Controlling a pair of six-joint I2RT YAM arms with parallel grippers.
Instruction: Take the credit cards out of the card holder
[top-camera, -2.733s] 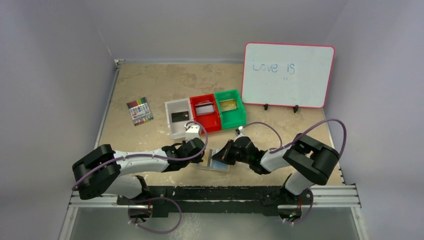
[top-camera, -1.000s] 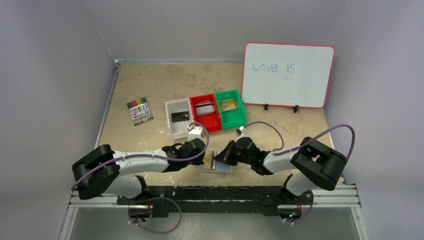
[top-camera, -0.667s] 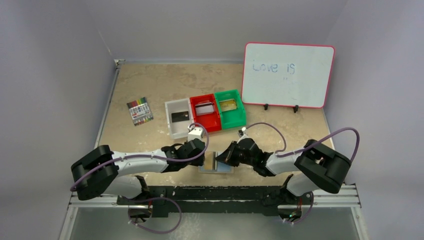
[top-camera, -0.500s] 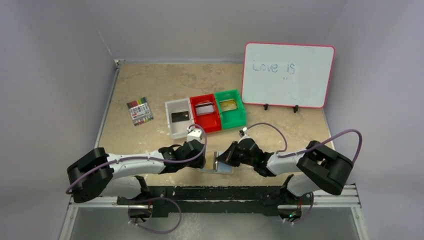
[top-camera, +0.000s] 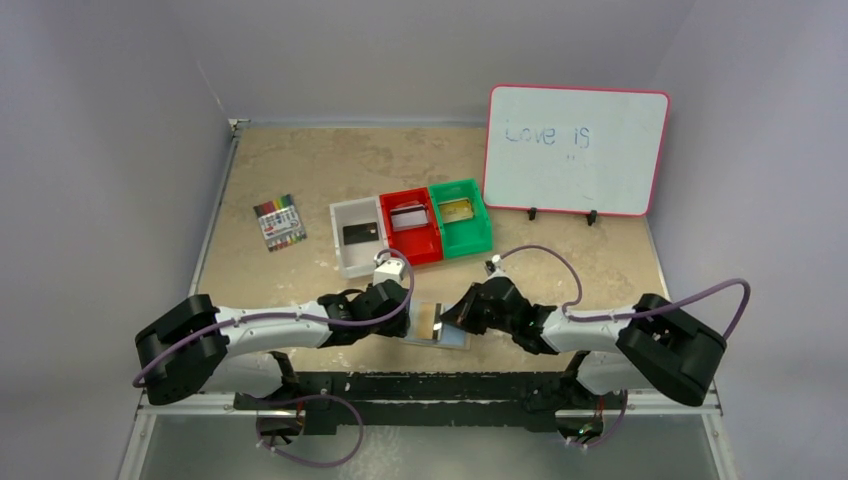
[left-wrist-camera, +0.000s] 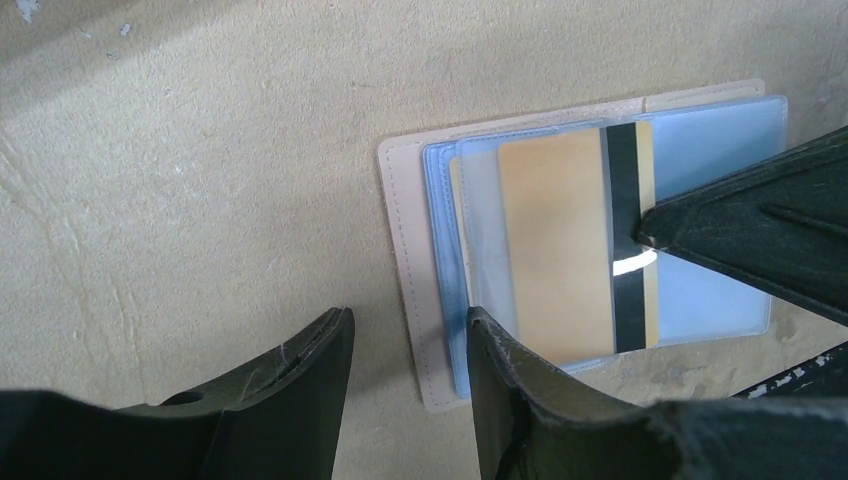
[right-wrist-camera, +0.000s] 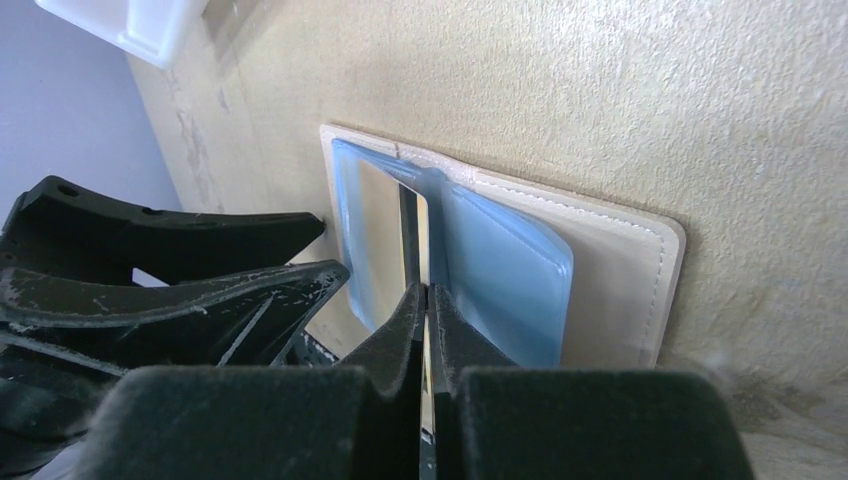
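The card holder (top-camera: 452, 338) lies open on the table near the front edge, beige outside (left-wrist-camera: 400, 220), pale blue inside (right-wrist-camera: 510, 270). A gold card with a dark stripe (left-wrist-camera: 555, 250) sticks partly out of its blue sleeve and shows edge-on in the right wrist view (right-wrist-camera: 385, 230). My right gripper (top-camera: 447, 318) (right-wrist-camera: 427, 288) is shut on that card's striped edge. My left gripper (top-camera: 408, 318) (left-wrist-camera: 410, 315) is open and straddles the holder's left edge, one finger over the sleeve, one over bare table. A black card (top-camera: 358, 233), a silver-grey card (top-camera: 408, 216) and a gold card (top-camera: 458, 211) lie in bins.
White bin (top-camera: 343, 262), red bin (top-camera: 425, 250) and green bin (top-camera: 478, 238) stand in a row behind the holder. A pack of coloured markers (top-camera: 279, 222) lies at the left. A whiteboard (top-camera: 575, 150) stands at the back right. The black base rail (top-camera: 430, 385) runs along the front.
My right arm's elbow has swung out to the right and lower, and its gripper has shifted slightly right with the gold card in it. The left gripper has stayed at the holder's left edge.
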